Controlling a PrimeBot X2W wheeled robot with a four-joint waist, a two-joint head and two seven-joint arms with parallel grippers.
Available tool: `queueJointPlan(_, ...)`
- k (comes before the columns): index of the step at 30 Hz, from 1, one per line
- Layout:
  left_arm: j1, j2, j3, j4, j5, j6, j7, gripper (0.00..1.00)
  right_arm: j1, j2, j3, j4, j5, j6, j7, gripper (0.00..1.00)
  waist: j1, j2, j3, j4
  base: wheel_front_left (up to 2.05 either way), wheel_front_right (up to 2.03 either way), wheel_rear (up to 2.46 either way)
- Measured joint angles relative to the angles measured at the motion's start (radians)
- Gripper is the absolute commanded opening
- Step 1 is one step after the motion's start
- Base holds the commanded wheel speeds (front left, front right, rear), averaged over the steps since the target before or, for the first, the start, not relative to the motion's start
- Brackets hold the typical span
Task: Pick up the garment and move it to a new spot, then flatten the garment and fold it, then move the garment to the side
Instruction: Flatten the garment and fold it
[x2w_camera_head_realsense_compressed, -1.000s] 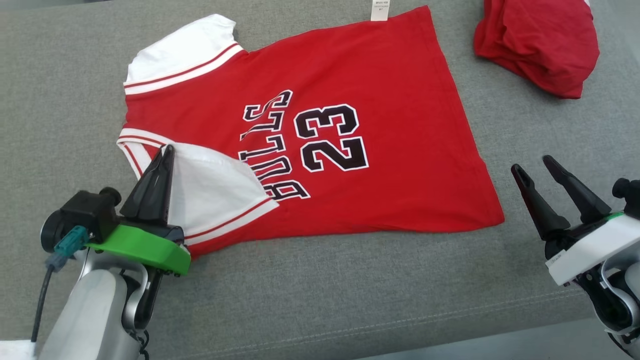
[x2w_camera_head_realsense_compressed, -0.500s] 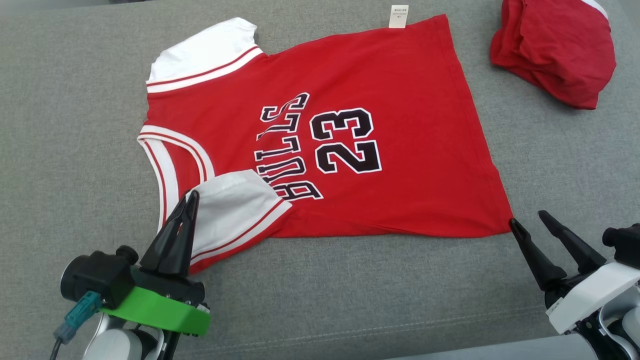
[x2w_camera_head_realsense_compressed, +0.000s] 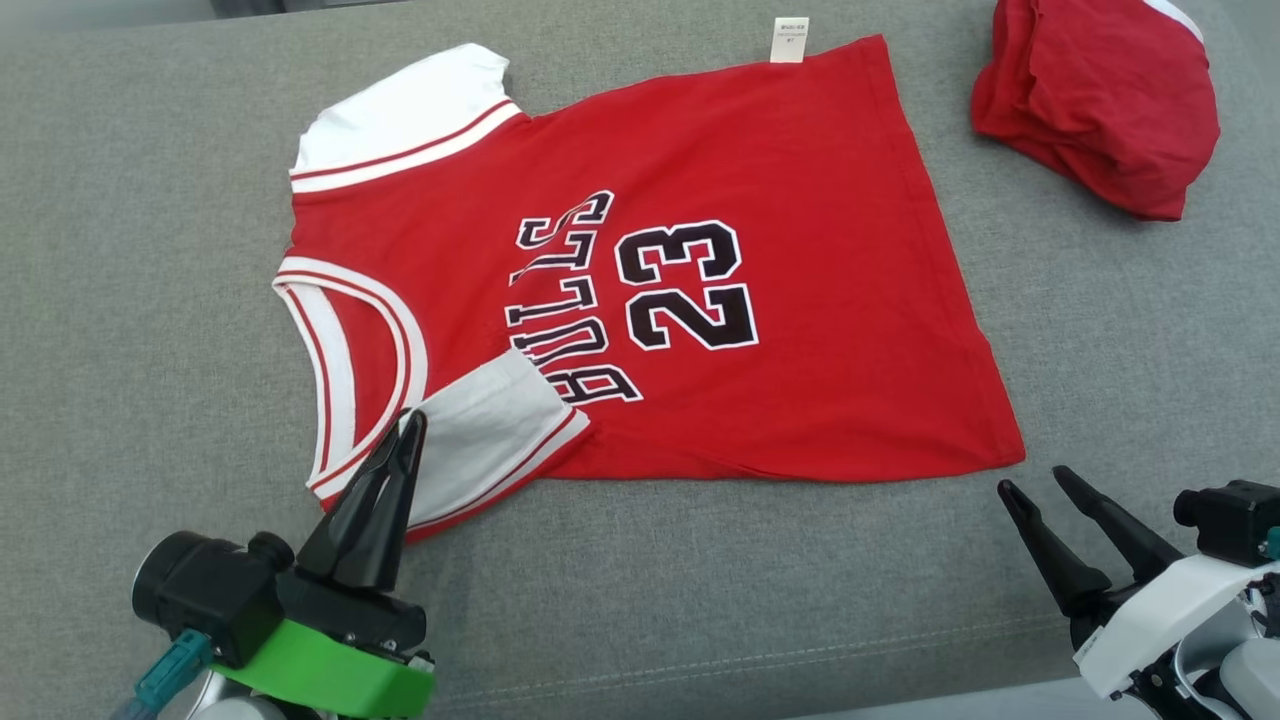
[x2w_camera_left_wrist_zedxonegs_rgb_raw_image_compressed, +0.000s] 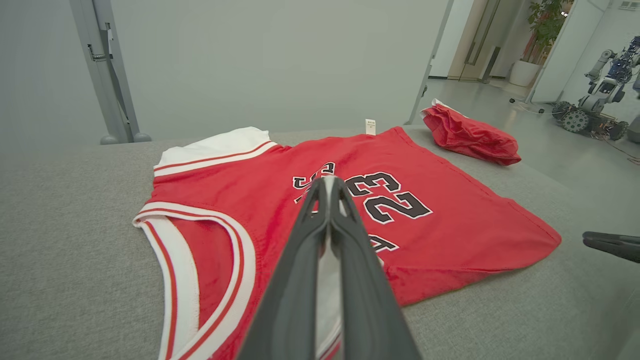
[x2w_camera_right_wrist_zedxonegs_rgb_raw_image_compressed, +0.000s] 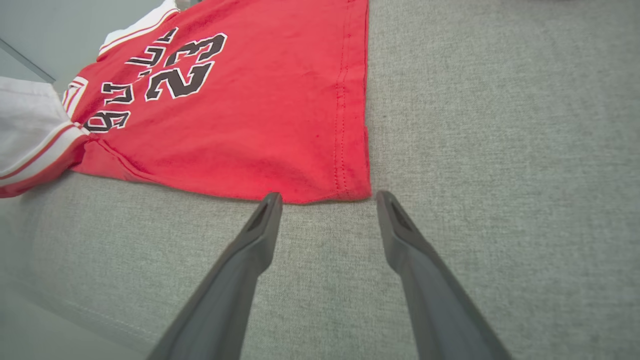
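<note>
**White sleeve is pinched by the left gripper**

The red shirt (x2w_camera_head_realsense_compressed: 800, 250) with the number 23 is laid flat in the middle of the head view, on the grey cloth top (x2w_camera_head_realsense_compressed: 700, 600). Its neck hole is turned to the left of the frame and its bottom edge to the right.

The left gripper (x2w_camera_head_realsense_compressed: 412, 422) is seen at the lower left of the head view. Its two dark fingers are pressed together, and the edge of the near white sleeve (x2w_camera_head_realsense_compressed: 490, 430) is pinched between them. In the left wrist view a strip of white cloth is seen between the closed fingers. The sleeve is folded over onto the red front.

The right gripper (x2w_camera_head_realsense_compressed: 1033, 482) is seen at the lower right. Its fingers are spread wide apart and nothing is held between them. In the right wrist view the two tips are placed just beside a corner of the shirt's bottom edge. The shirt is not yet touched.

A second red bundle (x2w_camera_head_realsense_compressed: 1100, 100) is seen at the upper right, well apart from the shirt.
</note>
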Motion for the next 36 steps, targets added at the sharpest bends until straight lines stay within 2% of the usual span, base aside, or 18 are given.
queueJointPlan(14, 0.044, 0.040, 0.009, -0.046, 0.008, 0.000, 0.000, 0.00, -0.049, 0.073, -0.014, 0.117, 0.057, 0.021, -0.010, 0.87, 0.0000, 0.0000, 0.012, 0.019, 0.00, 0.00, 0.00)
queueJointPlan(23, 0.062, 0.053, 0.021, -0.069, 0.014, 0.000, 0.000, 0.00, -0.084, 0.092, -0.016, 0.174, 0.068, 0.030, -0.018, 0.78, 0.0000, 0.0000, 0.018, 0.016, 0.00, 0.00, 0.00)
queueJointPlan(26, 0.067, 0.054, 0.021, -0.074, 0.014, 0.000, 0.000, 0.00, -0.095, 0.101, -0.015, 0.193, 0.077, 0.035, -0.019, 0.55, 0.0000, 0.0000, 0.021, 0.014, 0.00, 0.00, 0.00)
queueJointPlan(29, 0.074, 0.057, 0.022, -0.082, 0.014, 0.000, 0.000, 0.00, -0.108, 0.108, -0.014, 0.210, 0.083, 0.035, -0.022, 0.43, 0.0000, 0.0000, 0.025, 0.013, 0.00, 0.00, 0.00)
queueJointPlan(33, 0.077, 0.061, 0.027, -0.091, 0.014, 0.000, 0.000, 0.00, -0.123, 0.113, -0.010, 0.227, 0.083, 0.036, -0.024, 0.40, 0.0000, 0.0000, 0.031, 0.012, 0.00, 0.00, 0.00)
queueJointPlan(36, 0.079, 0.063, 0.032, -0.095, 0.014, 0.000, 0.000, 0.00, -0.138, 0.116, -0.007, 0.237, 0.083, 0.044, -0.026, 0.32, 0.0000, 0.0000, 0.035, 0.010, 0.00, 0.00, 0.00)
